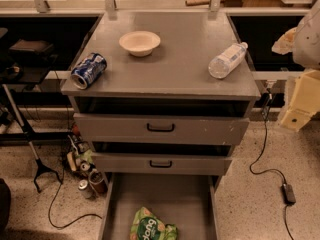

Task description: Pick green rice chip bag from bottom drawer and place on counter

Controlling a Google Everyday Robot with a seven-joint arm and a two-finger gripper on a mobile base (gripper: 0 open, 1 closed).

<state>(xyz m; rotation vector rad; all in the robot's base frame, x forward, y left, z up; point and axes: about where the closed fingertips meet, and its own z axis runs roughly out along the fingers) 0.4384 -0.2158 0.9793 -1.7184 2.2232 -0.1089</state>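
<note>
The green rice chip bag (152, 229) lies at six o'clock in the open bottom drawer (165, 194). The hand (299, 106) hangs at three o'clock beside the worktop (175, 66); it is released. It should descend steeply, clear of the upper drawers.

We see matt grey metal, edges worn, on counter (185, 59) and bottom drawer (165, 194). Green rice chip bag (150, 227): glossy crinkled film. Gripper (296, 115), right edge: pale matt plastic.

Green rice chip bag (151, 228), white lettering, grey bottom drawer (165, 194), grey counter (175, 59), blue can (88, 70), cream gripper (299, 106) at right edge
</note>
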